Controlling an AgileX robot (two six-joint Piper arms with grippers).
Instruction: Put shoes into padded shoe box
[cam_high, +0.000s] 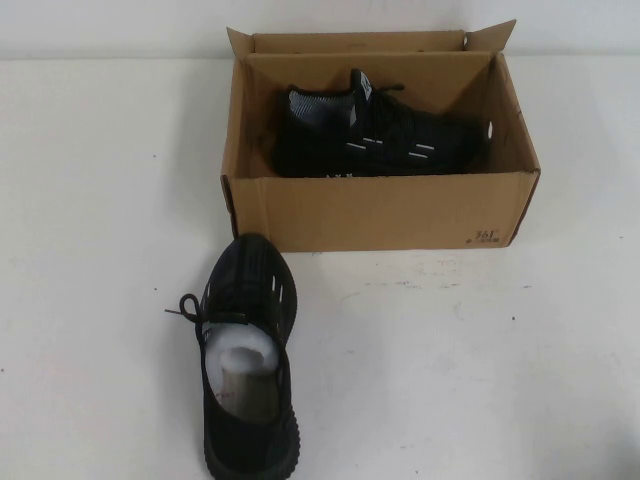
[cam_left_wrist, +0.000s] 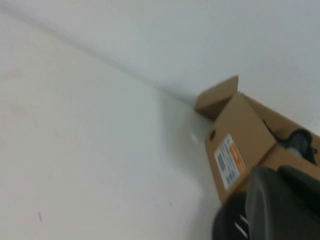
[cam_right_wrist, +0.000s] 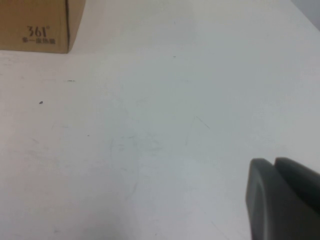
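Observation:
The padded shoe box (cam_high: 380, 212) stands open at the back of the table, and one black shoe (cam_high: 375, 138) sits upright inside it. The other shoe (cam_high: 250, 285) stands on the table in front of the box's left corner, toe toward the box, with white paper stuffed in its opening. Neither arm shows in the high view. In the left wrist view, my left gripper (cam_left_wrist: 277, 172) is shut with nothing in it, clear of that shoe and the box (cam_left_wrist: 245, 125). My right gripper (cam_right_wrist: 274, 162) is shut and empty over bare table.
The white table (cam_high: 480, 360) runs back to a white wall behind the box. A white and orange label (cam_left_wrist: 228, 160) is on the box's end wall. The box's printed front corner (cam_right_wrist: 35, 25) shows in the right wrist view, well away from my right gripper.

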